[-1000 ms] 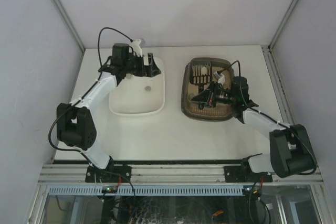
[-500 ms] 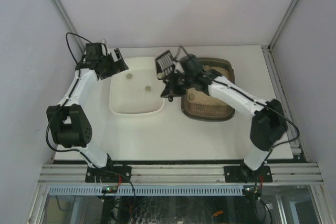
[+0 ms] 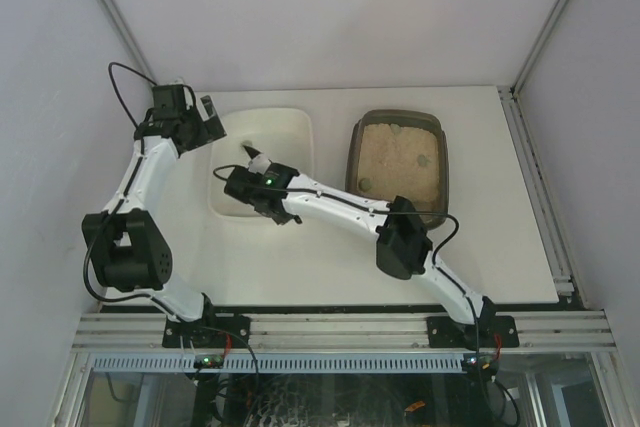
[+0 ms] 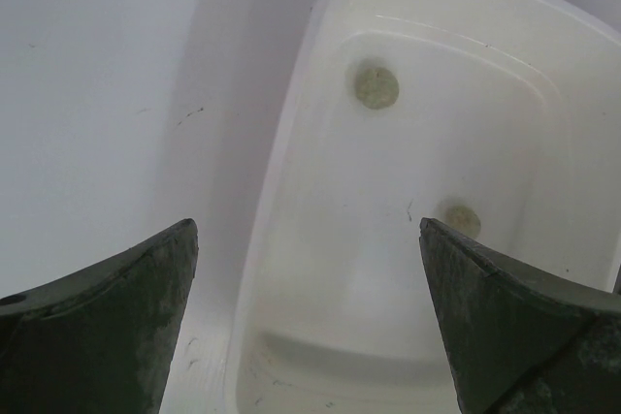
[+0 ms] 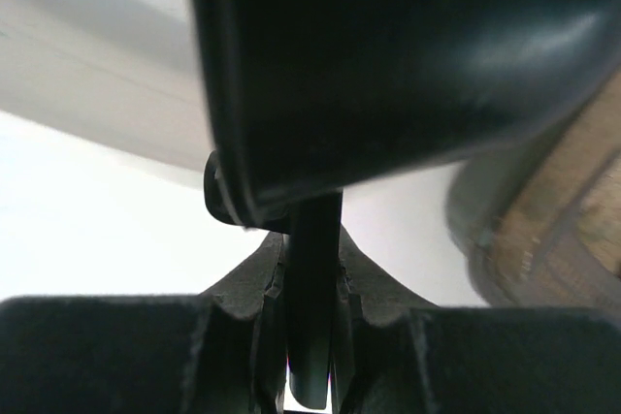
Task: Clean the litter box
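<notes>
The litter box (image 3: 398,152), a dark brown tray of tan litter with two small clumps, sits at the back right. Its corner shows in the right wrist view (image 5: 568,225). My right gripper (image 3: 256,173) (image 5: 312,251) reaches across over the white tub (image 3: 290,137), shut on the handle of the black scoop (image 5: 388,65). The scoop's body fills the top of that view, and from above only its dark tip (image 3: 251,151) shows. My left gripper (image 3: 208,122) (image 4: 307,230) hangs open beside the tub's far left corner, holding nothing.
Two round clumps (image 4: 375,87) (image 4: 456,216) lie on the floor of the white tub (image 4: 291,143). The right arm's white links (image 3: 340,209) stretch across the table between the tub and the litter box. Frame posts and walls close in both sides.
The right arm has swung the scoop left from above the litter box and down over the white tub. The left gripper has drawn back left from the tub's far rim.
</notes>
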You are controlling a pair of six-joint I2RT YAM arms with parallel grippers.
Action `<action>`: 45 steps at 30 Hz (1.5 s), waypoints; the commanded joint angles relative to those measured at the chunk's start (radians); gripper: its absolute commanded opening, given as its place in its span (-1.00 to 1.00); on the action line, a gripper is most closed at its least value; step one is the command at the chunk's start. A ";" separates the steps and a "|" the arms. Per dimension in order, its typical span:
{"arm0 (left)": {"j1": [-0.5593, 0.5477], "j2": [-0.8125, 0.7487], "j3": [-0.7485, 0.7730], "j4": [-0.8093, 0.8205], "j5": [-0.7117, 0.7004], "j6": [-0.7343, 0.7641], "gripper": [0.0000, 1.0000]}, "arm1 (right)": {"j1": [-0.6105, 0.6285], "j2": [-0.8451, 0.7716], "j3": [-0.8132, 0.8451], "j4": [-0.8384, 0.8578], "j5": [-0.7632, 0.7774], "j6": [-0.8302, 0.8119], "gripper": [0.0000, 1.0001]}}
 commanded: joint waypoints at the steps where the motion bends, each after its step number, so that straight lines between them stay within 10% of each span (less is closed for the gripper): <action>1: 0.002 -0.045 -0.012 0.046 -0.006 0.029 1.00 | -0.022 -0.075 0.029 -0.065 0.229 -0.041 -1.00; 10: -0.030 -0.025 0.089 0.100 0.249 0.048 1.00 | -0.129 -0.371 -0.256 0.146 0.010 0.025 -1.00; 16: -0.241 0.169 0.378 0.032 0.440 0.150 1.00 | -0.403 -0.830 -0.806 0.376 -0.472 0.160 -1.00; 23: -0.430 0.474 0.724 -0.008 0.472 0.074 1.00 | -0.693 -1.023 -1.008 0.267 -0.739 0.231 -1.00; 30: -0.510 0.628 0.826 0.181 0.472 0.020 1.00 | -0.853 -0.960 -1.037 0.334 -1.038 0.312 -1.00; 45: -0.511 0.878 0.839 0.674 0.625 -0.264 1.00 | -0.861 -0.585 -0.852 0.474 -0.952 0.459 -1.00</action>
